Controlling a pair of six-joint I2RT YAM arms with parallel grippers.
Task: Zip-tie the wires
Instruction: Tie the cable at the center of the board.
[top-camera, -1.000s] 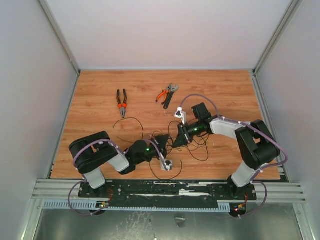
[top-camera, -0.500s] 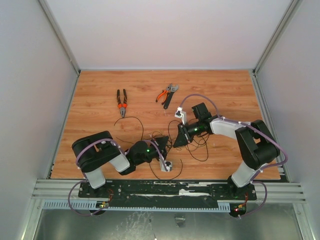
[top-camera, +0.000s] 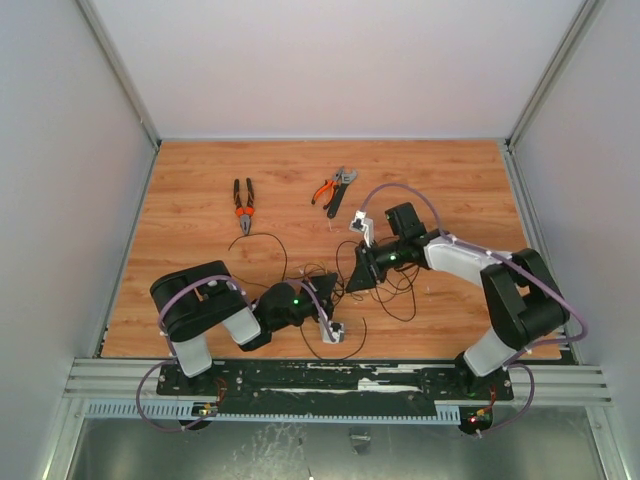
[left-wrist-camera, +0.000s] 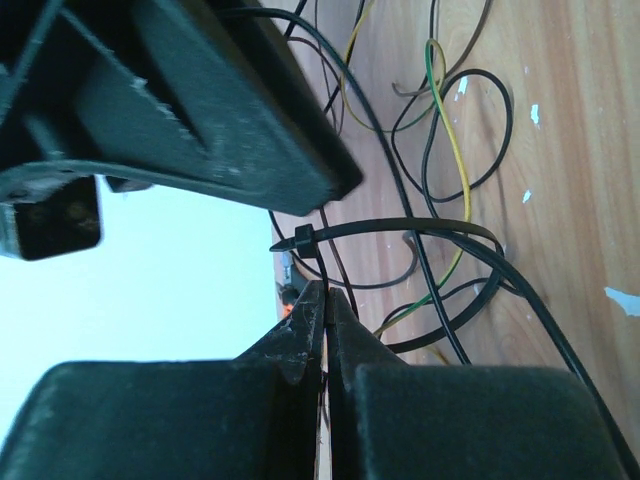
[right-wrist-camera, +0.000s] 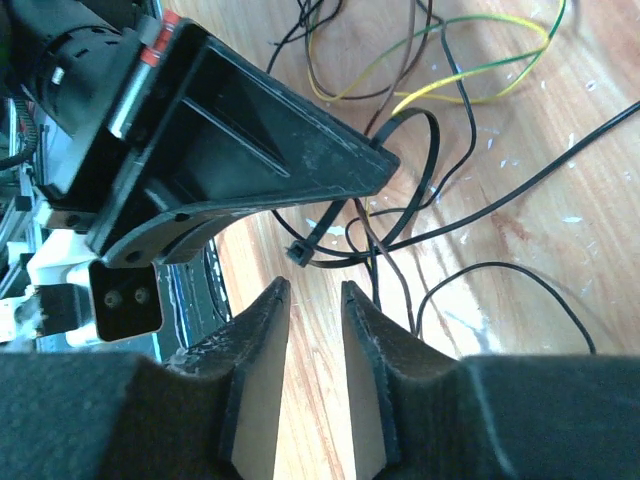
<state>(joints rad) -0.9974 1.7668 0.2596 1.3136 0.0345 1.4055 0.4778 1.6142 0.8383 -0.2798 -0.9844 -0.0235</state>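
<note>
Left wrist view: my left gripper clenches the zip tie just below its head, the strap looping beyond my jaws around some of the wires on the wooden table. My right gripper stands released, that head just ahead of its parted fingertips, untouched.

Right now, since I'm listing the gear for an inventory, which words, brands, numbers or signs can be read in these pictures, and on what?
No text can be read in any view.
Left pliers and right pliers: too small to show any brand.
Zip tie: plain black, no print visible.
Table: only white flecks, no letters.
</note>
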